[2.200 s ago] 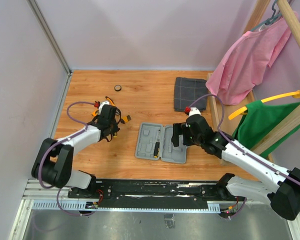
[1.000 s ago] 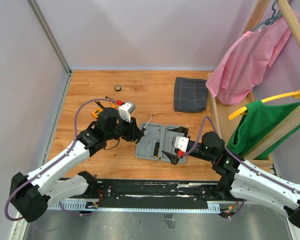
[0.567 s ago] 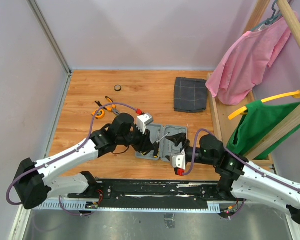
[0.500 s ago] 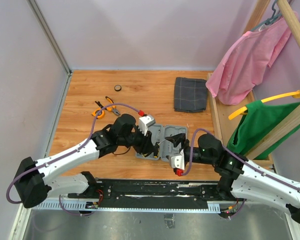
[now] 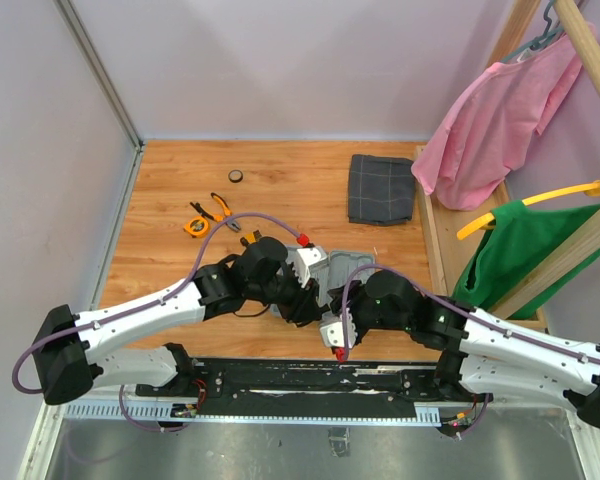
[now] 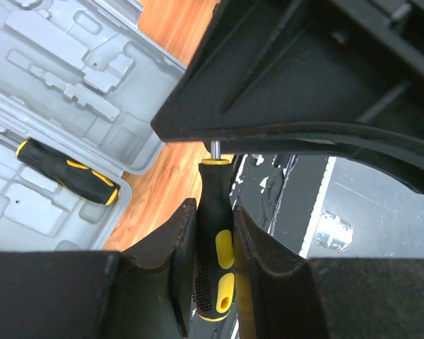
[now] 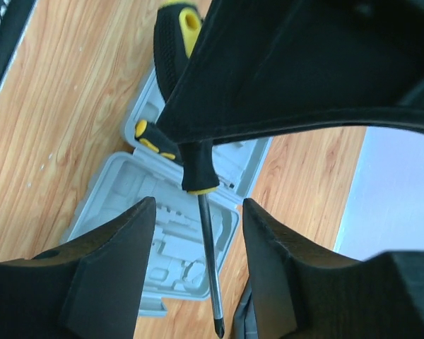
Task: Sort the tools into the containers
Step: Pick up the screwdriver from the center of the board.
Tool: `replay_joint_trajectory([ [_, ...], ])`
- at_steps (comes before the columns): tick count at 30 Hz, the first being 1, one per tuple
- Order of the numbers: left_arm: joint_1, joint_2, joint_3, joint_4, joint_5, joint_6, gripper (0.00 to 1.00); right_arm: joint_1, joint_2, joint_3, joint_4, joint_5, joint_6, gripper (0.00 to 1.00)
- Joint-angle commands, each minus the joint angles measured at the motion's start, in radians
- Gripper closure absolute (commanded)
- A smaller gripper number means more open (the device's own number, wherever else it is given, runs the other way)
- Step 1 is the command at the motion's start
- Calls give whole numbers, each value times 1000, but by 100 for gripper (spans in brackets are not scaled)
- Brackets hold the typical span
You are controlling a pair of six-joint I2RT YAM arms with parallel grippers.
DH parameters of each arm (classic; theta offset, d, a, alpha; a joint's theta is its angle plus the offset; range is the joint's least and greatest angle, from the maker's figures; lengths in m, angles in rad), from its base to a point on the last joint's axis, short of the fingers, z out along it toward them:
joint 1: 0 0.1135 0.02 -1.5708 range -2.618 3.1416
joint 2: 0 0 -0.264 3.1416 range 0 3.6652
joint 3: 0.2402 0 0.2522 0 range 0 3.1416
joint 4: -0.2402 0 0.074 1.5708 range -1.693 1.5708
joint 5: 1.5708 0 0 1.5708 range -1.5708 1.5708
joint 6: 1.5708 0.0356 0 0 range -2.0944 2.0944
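Left fingers point(image 6: 171, 248) clamp black-and-yellow-handled screwdriver point(image 6: 213, 233) near grey plastic hinged case point(image 6: 56, 106); right fingers point(image 7: 113, 268), half-open, straddle shaft point(image 7: 208, 261): centre it before closing.

Robot lab cell: plain lilac walls point(image 5: 280, 60), wooden table point(image 5: 300, 180), bolted arm rail point(image 5: 310, 378)

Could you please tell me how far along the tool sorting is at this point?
Done: a first screwdriver lies in the open grey case. In hand: the left hand grips a second screwdriver by its handle, its shaft between the open fingers of the right hand, above the case. Left: it has to go in, and the pliers and orange tape measure lie on the table, outside the case.
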State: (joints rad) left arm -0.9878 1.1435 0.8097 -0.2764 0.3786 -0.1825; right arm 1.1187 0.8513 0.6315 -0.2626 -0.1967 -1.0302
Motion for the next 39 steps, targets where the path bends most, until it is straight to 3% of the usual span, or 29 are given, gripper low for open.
replay_joint_trajectory([
  [1, -19, 6, 32, -2, -13, 23, 99, 31, 27, 48, -82, 82, -55, 49],
  [12, -48, 27, 40, -15, -69, 25, 99, 48, 52, 55, -87, 127, -60, 73],
  [20, -48, -4, 13, 31, -87, -3, 92, 49, 124, 102, -156, 118, -9, 99],
  [28, -47, -87, -20, 76, -170, -41, 54, 49, 101, 101, -134, 149, 29, 99],
  [32, -46, -159, -40, 118, -261, -86, 44, 49, 76, 87, -98, 167, 86, 99],
  [39, -48, -322, -177, 300, -430, -267, 36, 49, 63, 44, 66, 252, 386, 99],
])
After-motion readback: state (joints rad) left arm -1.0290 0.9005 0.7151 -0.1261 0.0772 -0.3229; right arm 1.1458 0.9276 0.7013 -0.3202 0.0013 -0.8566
